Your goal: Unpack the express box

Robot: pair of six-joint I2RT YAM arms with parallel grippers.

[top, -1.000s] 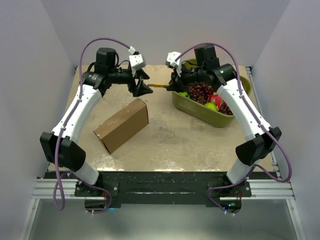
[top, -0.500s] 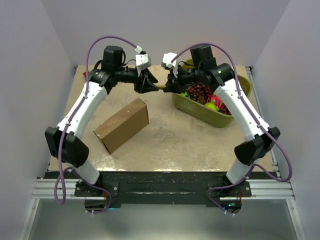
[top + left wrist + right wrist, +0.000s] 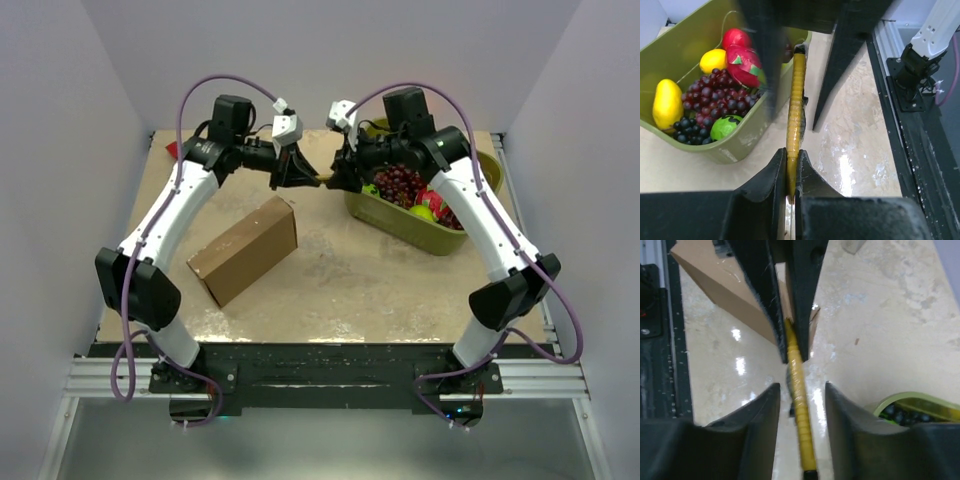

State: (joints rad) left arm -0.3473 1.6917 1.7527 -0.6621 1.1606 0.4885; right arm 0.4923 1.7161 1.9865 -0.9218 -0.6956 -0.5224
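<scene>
1. Biggest risk: the slim yellow tool (image 3: 796, 110) drops. The left gripper (image 3: 791, 160) is clamped tight on one end only, so the rest of its length sticks out unsupported. It may pivot or slip once it carries its own weight, landing on the tabletop (image 3: 340, 290) near the far edge.
2. The right gripper (image 3: 801, 395) has its fingers parted on either side of the tool, gripping nothing. Backing off crookedly, a finger could catch the tool and wrench it askew.
3. The green tub (image 3: 400, 228) of fruit sits just beside the handover, toward the far right corner, and either arm could knock it.
4. The express box (image 3: 243, 250) lies closed, left of the tabletop's centre and well apart from both grippers. A tool held off-line may skid across the cardboard or shove the unheld box toward the left edge.
</scene>
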